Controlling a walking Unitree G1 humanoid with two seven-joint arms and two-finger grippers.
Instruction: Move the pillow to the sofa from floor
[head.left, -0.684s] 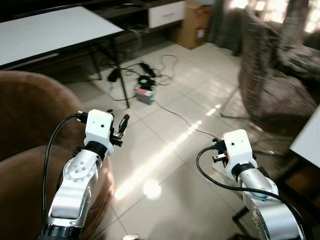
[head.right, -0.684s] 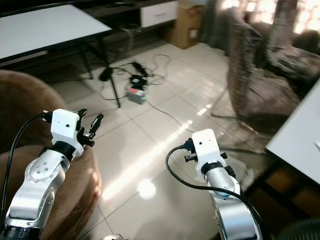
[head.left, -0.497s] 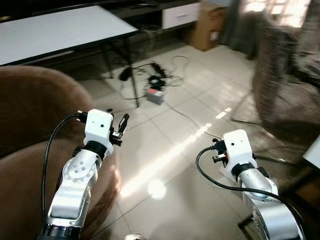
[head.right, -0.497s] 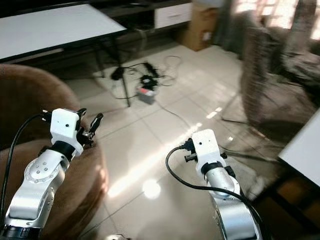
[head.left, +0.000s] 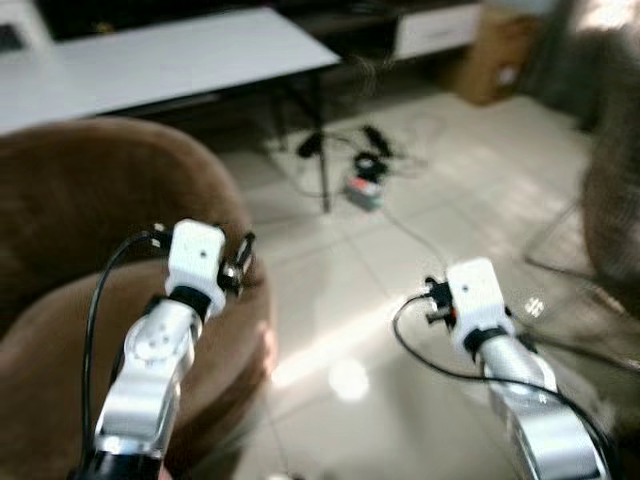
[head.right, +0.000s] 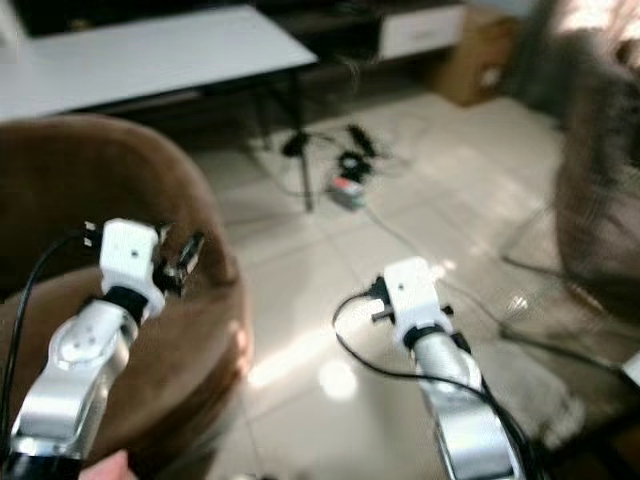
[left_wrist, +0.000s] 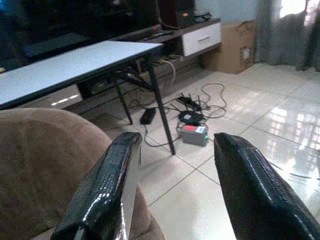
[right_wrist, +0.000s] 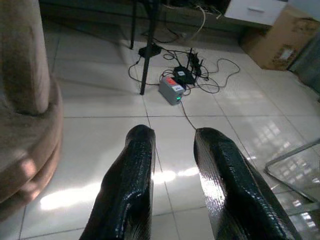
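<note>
View has swung left: brown sofa (head.left: 70, 230) now looms larger (camera turn, blurred). Left end effector (left_wrist: 172, 187) fingers apart, right end effector (right_wrist: 172, 185) slightly apart, both empty; pillow unlocated.

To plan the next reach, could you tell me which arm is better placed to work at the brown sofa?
Probably left: the left gripper is open over the brown sofa's edge, while the right gripper hangs over tiled floor beside it.
</note>
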